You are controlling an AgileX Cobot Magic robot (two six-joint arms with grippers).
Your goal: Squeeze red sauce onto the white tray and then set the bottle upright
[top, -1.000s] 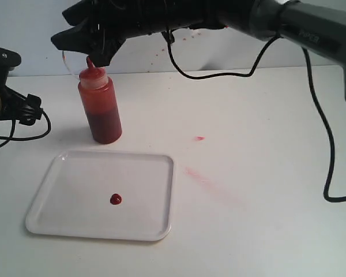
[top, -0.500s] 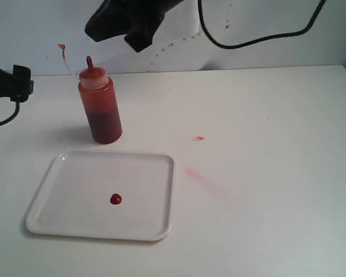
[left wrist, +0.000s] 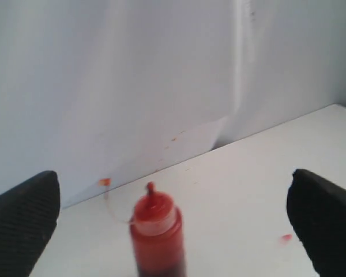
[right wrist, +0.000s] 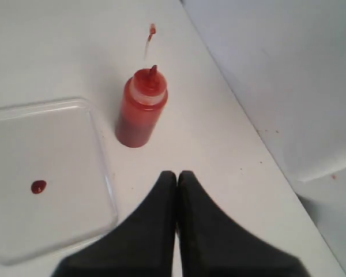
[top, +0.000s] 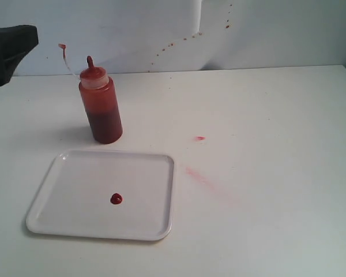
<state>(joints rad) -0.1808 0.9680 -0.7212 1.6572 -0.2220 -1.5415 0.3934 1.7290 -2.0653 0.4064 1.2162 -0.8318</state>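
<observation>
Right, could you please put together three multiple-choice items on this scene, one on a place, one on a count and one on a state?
1. Where is the bottle?
A. On the white tray.
B. On the table, just off the tray.
C. On its side in the tray.

2. How many blobs of red sauce lie on the tray?
A. None.
B. One.
C. Three.

3. How do the jaws of the right gripper stand?
A. Wide open.
B. Shut on the bottle.
C. Shut, with nothing between them.

Answers:
1 B: the bottle is upright on the table, outside the tray's rim.
2 B: a single round blob shows.
3 C: the jaws meet, and the bottle stands apart from them.
</observation>
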